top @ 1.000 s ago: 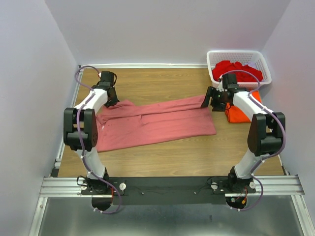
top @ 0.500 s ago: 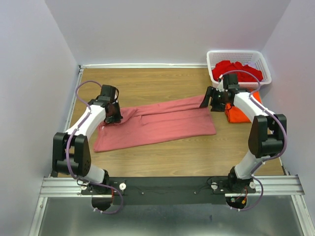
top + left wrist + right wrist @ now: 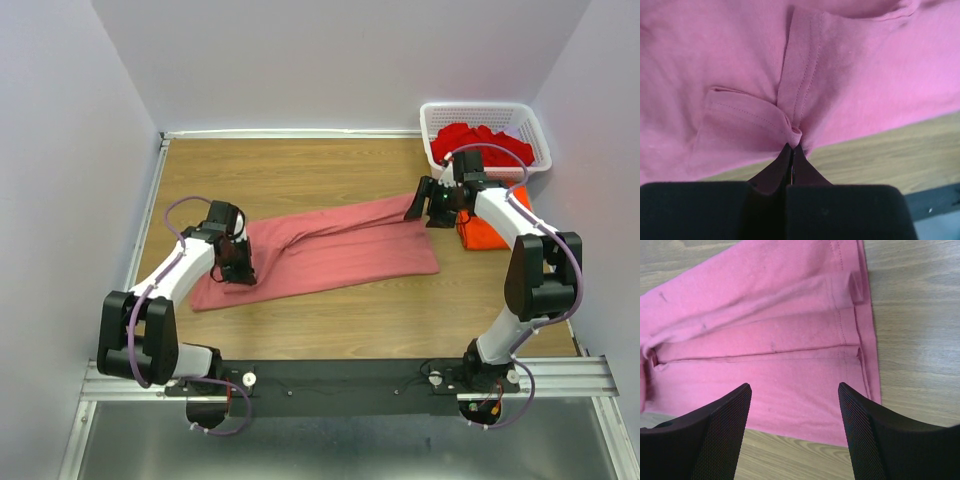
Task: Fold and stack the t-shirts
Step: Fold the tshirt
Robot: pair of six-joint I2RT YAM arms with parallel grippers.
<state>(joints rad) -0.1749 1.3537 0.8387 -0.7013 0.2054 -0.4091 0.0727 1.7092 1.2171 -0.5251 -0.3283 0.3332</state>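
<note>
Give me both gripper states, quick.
Left gripper: closed, pinching a fold of the pink t-shirt.
Right gripper: open, holding nothing, over the same shirt.

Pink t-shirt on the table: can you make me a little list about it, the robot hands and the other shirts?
shirt: salmon-pink cloth t-shirt, folded into a long strip on the wooden table
left gripper: shut, pinching a fold at the shirt's left end
right gripper: open, over the shirt's right end, holding nothing
orange shirt: bright orange t-shirt, partly hidden by the right arm
waiting: deep red t-shirts in the white plastic lattice basket, far right corner
</note>
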